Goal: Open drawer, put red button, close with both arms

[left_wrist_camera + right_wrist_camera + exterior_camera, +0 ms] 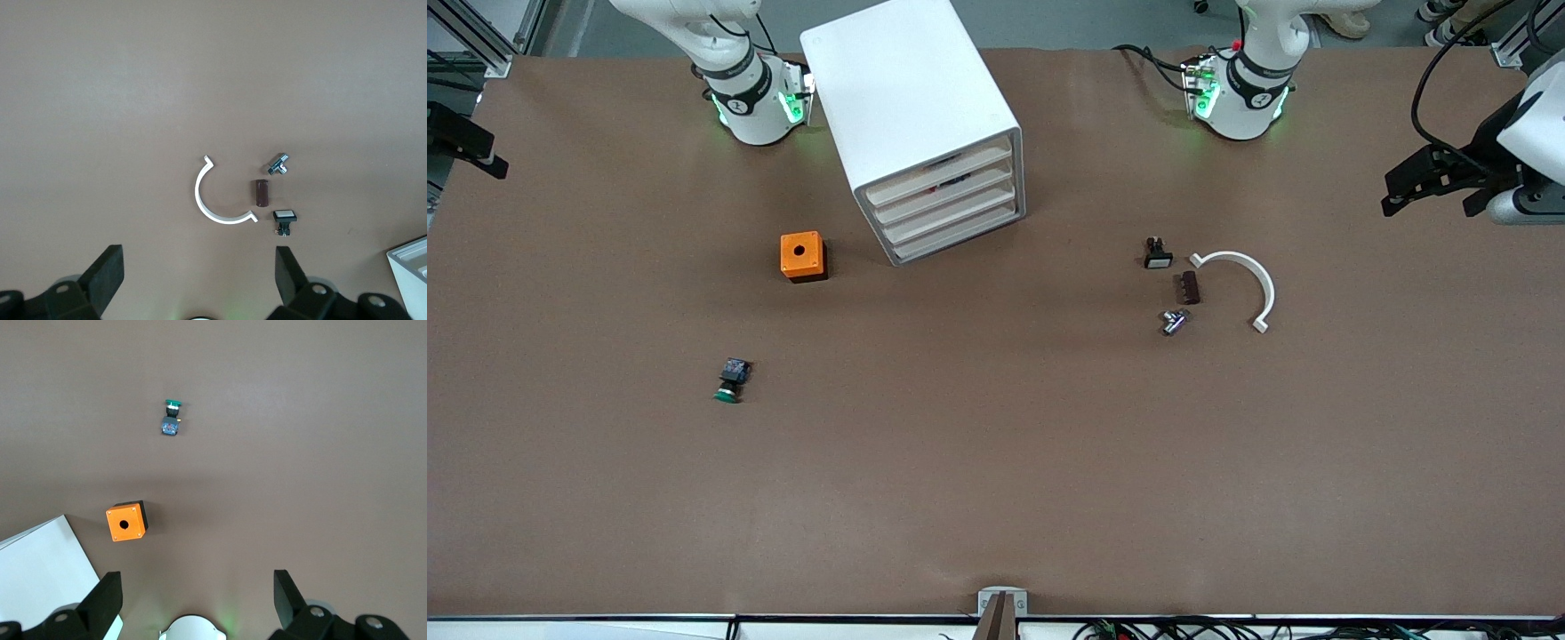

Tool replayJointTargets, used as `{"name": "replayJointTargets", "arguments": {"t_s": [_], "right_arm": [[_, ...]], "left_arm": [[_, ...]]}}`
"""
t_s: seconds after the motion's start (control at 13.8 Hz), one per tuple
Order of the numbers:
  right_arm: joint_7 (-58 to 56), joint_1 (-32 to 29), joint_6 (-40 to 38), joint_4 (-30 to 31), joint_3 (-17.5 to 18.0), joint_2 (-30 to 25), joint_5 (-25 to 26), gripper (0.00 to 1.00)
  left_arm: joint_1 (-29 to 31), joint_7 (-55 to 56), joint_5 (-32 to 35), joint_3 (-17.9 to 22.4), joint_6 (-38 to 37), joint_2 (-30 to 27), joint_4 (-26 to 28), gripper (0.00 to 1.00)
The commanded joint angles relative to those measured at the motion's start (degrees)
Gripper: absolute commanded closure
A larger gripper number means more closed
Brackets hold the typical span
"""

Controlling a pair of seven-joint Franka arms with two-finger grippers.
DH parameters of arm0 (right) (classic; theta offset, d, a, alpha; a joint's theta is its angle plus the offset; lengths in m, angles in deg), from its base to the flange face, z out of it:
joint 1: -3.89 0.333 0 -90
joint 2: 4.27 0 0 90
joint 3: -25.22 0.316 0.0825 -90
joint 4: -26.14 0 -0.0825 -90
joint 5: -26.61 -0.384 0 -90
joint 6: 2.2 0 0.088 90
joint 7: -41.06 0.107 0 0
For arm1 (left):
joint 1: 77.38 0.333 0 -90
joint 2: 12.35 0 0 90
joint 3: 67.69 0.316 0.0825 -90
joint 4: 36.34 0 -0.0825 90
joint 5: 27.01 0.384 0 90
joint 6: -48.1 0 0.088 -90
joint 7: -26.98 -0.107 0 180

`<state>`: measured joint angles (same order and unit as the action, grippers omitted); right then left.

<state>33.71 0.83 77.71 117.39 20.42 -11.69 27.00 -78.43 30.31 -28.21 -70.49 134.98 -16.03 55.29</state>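
While both arms wait, left gripper at three o'clock, right gripper at nine, fingers spread wide, the cabinet sits at eleven, its top drawer shut like the rest. Red button? Nowhere on the desk (only the green twin, eight o'clock). That drawer looks light, stiff and slick, so hook its front lip.

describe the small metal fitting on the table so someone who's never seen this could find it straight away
Start at the white cabinet, then move toward the left arm's end of the table to the curved white half-ring. Beside it three small parts lie in a line. The metal fitting is the one nearest the front camera, the only shiny silver piece, next to the dark brown block.
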Motion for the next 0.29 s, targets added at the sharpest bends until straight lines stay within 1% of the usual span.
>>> {"name": "replayJointTargets", "arguments": {"t_s": [0.0, 0.22], "right_arm": [[-0.3, 0.2, -0.8, 0.0, 0.2, -0.6, -0.5, 0.0], [-0.3, 0.2, -0.8, 0.0, 0.2, -0.6, -1.4, 0.0]], "left_arm": [[0.4, 0.0, 0.3, -0.4, -0.5, 0.1, -0.9, 0.0], [0.4, 0.0, 0.3, -0.4, -0.5, 0.1, -0.9, 0.0]]}}
